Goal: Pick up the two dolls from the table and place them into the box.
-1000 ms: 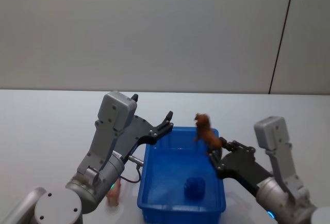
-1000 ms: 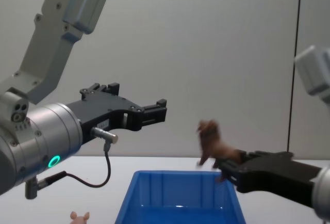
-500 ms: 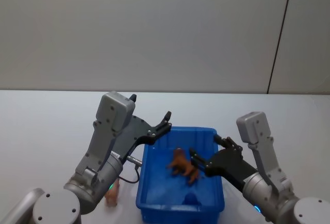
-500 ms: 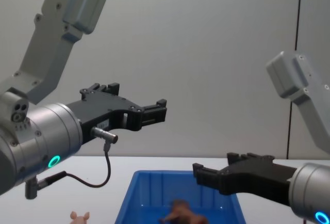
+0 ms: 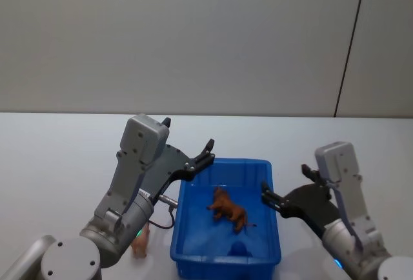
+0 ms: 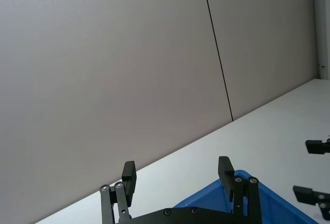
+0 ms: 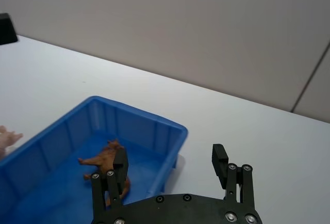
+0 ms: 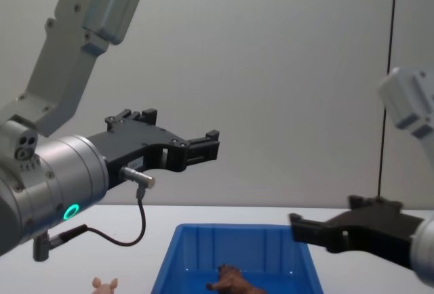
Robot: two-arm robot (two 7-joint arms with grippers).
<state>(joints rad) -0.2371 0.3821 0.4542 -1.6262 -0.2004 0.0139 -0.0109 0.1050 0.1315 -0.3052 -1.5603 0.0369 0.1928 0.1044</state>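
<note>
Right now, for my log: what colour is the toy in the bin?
Brown toy; head view best.

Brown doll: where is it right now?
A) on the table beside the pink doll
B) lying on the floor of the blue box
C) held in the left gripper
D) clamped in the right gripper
B: the brown doll lies on the floor of the box, while the right gripper is open and empty by the box's right rim and the left gripper hangs open over its far left corner.
</note>
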